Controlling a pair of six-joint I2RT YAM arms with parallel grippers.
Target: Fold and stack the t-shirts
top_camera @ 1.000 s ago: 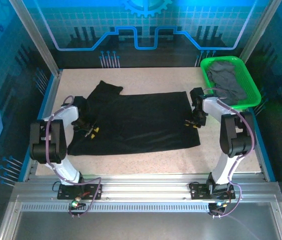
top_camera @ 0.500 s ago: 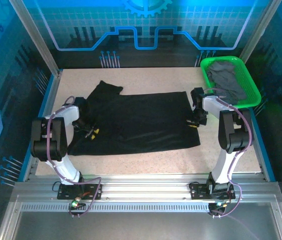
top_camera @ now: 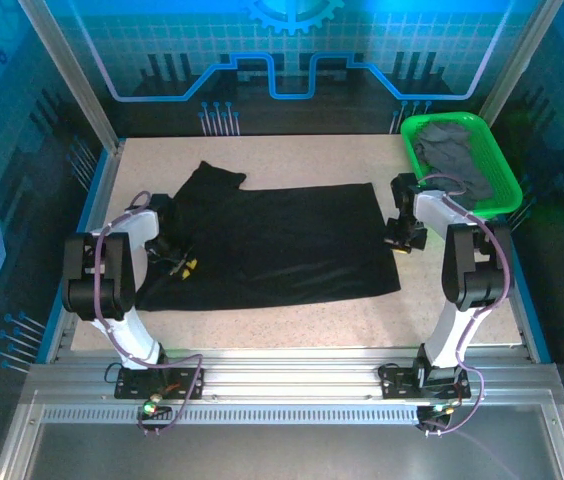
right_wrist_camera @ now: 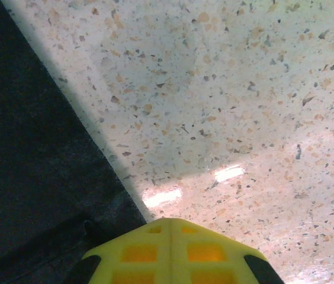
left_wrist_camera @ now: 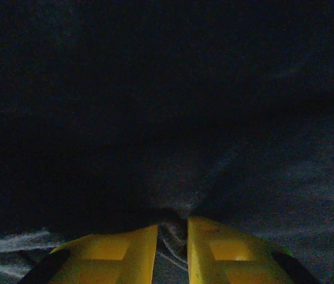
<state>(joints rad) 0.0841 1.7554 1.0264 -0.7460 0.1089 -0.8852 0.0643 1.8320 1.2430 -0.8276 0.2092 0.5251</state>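
The left gripper (top_camera: pixel 184 267), seen from the top camera, sits low on the left part of the black t-shirt (top_camera: pixel 282 250), its yellow tips down on the cloth; the shirt lies spread flat across the middle of the table (top_camera: pixel 292 155), one sleeve pointing toward the far left; the right gripper (top_camera: pixel 402 243) is down at the shirt's right edge, just beside the hem; behind it, in the far right corner, a green basket (top_camera: pixel 410 128) holds crumpled dark grey t-shirts (top_camera: pixel 452 160), well apart from the black one.

From the left wrist camera, the left gripper (left_wrist_camera: pixel 173 222) has its yellow fingers (left_wrist_camera: pixel 119 248) drawn nearly together with only a narrow slit between them; a small ridge of the black t-shirt (left_wrist_camera: pixel 155 106) puckers up into that slit, so the jaws are pinched on the cloth; the rest of the shirt stretches away dark and mostly smooth, with faint creases running toward the tips.

From the right wrist camera, the right gripper (right_wrist_camera: pixel 170 222) is clenched, its two yellow fingers pressed flat against each other with nothing visible between them; the black t-shirt (right_wrist_camera: pixel 31 165) covers the left side, its straight edge running diagonally down to the tips and meeting them at the lower left; whether any thread of it is caught there I cannot tell; the speckled table (right_wrist_camera: pixel 244 89) lies bare to the right.
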